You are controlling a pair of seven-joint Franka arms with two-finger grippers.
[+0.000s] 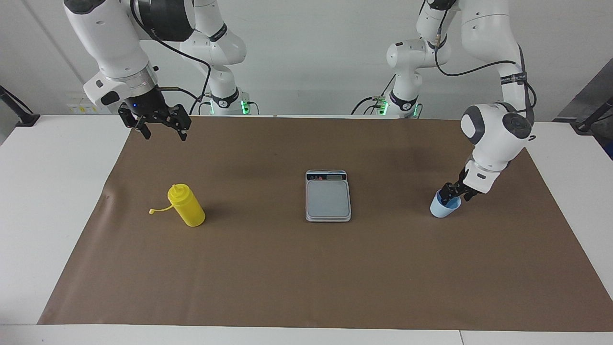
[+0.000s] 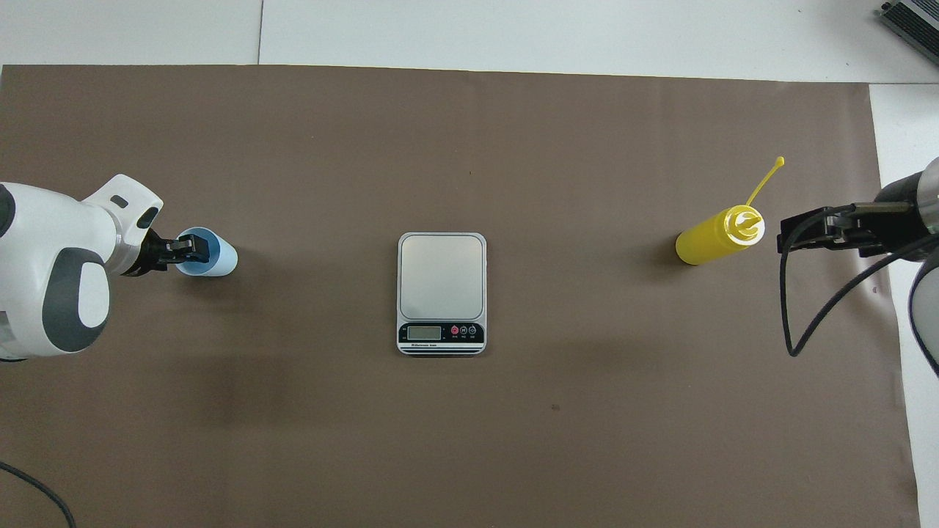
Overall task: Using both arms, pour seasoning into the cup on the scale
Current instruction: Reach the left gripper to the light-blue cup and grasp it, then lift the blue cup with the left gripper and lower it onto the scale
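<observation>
Your left gripper (image 1: pixel 454 193) is down at the cup (image 1: pixel 443 207), at the left arm's end of the brown mat (image 1: pixel 306 268). From the facing view its fingertips sit at the cup's rim on the side toward the left arm's end, one finger looks to dip inside the bright blue interior. From overhead the fingers (image 2: pixel 192 248) straddle the rim wall. You can't tell whether the fingers have actually pinched the wall yet, so treat the grip as unconfirmed. The cup stands upright on the mat directly under this gripper.

The scale (image 1: pixel 328 195) is well apart from the left gripper, toward the middle of the table, flat on the mat, display strip on the edge nearer the robots. Nothing on its grey plate.

Your right gripper (image 1: pixel 160 128) hangs in the air over the mat's corner at the right arm's end, fingers spread wide, holding nothing. This arm waits. The seasoning (image 1: pixel 187 206) stands upright on the mat, below that gripper and clearly apart from it, not touched. Its tethered cap (image 1: pixel 151 211) is off the nozzle, hanging out on its strap toward the right arm's end of the table. Overhead, the right gripper (image 2: pixel 807 231) shows just beside the bottle top, but it is raised
</observation>
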